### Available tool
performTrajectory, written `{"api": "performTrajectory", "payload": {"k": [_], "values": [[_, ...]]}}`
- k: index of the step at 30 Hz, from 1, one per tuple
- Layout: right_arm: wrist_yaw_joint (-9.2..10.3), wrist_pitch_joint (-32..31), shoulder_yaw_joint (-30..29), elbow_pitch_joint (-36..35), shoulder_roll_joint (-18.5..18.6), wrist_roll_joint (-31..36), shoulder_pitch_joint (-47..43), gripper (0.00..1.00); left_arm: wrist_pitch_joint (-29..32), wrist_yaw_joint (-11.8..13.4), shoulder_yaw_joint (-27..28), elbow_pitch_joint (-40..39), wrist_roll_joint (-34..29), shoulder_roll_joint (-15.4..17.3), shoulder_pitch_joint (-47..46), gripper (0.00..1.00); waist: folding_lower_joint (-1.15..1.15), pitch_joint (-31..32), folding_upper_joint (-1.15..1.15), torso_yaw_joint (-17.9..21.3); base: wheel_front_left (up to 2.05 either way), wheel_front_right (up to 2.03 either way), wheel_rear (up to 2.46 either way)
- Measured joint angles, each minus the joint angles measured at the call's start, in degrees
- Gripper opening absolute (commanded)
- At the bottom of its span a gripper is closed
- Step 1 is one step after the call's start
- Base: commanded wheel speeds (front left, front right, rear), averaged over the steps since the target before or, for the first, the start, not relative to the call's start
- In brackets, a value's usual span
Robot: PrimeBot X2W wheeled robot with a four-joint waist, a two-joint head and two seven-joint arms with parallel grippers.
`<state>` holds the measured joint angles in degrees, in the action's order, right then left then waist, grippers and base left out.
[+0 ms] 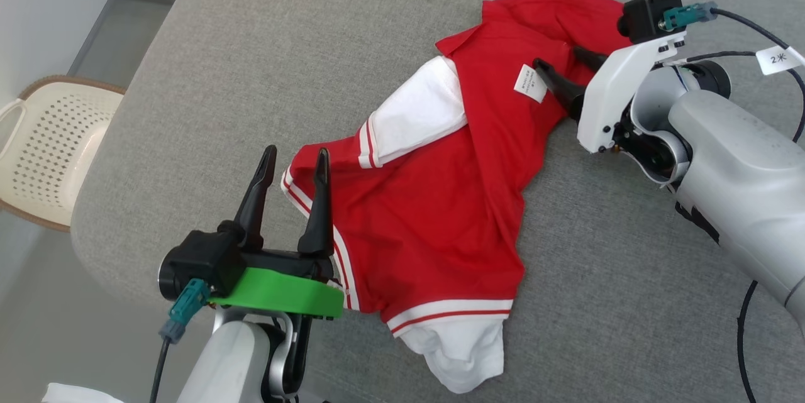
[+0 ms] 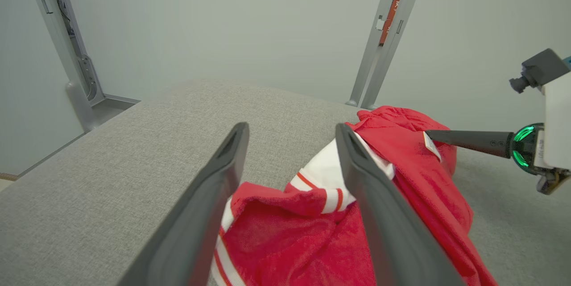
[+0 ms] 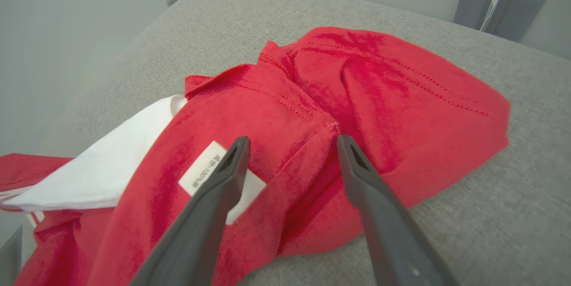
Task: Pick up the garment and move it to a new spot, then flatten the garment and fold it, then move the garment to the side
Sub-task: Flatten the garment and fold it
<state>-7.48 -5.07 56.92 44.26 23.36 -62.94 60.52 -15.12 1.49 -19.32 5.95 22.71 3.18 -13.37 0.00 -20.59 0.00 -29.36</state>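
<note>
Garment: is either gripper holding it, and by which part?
Nothing held. Left gripper open by the striped edge, right gripper open over the garment near its label.

Near left: left gripper [image 1: 296,161], long dark fingers on green-ringed wrist, spread wide, pointing far. Far right: right gripper [image 1: 558,58], white-housed wrist, fingers spread, pointing left.

Qty: 1 garment [image 1: 434,202], 2 grippers [image 1: 297,151] [image 1: 557,57], 1 basket [image 1: 50,139], 1 table [image 1: 251,44].
</note>
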Motion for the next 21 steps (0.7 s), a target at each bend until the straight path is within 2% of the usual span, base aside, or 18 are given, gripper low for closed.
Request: {"api": "performTrajectory", "payload": {"k": [7,8,9,10,17,21], "values": [[-0.01,-1.4,3.4,4.7,-1.8,-2.1,3.1,1.00,0.0,0.1,0.5,-0.5,1.3,-0.2,0.0,1.00,0.00,-3.8,0.00,-2.1,0.00,0.00,0.00],[-0.01,-1.4,3.8,4.9,-1.8,-2.6,3.5,0.93,0.0,0.3,0.4,-0.5,1.4,-0.2,0.0,1.00,0.00,-4.0,0.00,-2.4,0.00,0.00,0.00],[-0.01,-0.9,4.2,5.1,-1.8,-2.6,3.7,0.42,0.0,0.4,0.4,-0.5,1.4,-0.2,0.0,1.00,0.00,-4.1,0.00,-2.6,0.00,0.00,0.00],[-0.01,-0.2,4.8,5.3,-1.8,-2.6,3.8,0.00,0.0,0.5,0.4,-0.5,1.4,-0.2,0.0,1.00,0.00,-4.2,0.00,-2.7,0.00,0.00,0.00],[-0.01,11.8,6.2,5.6,-1.2,-2.3,3.6,0.00,0.0,0.2,0.5,1.5,0.9,-0.3,0.0,1.00,0.00,-2.2,0.00,-2.5,0.00,0.00,0.00],[-0.01,16.6,7.0,4.4,-1.2,-2.6,2.2,0.00,0.0,-0.5,1.7,3.0,-0.8,-0.3,0.9,1.00,0.00,0.0,0.00,-1.3,0.00,0.00,0.00]]}}
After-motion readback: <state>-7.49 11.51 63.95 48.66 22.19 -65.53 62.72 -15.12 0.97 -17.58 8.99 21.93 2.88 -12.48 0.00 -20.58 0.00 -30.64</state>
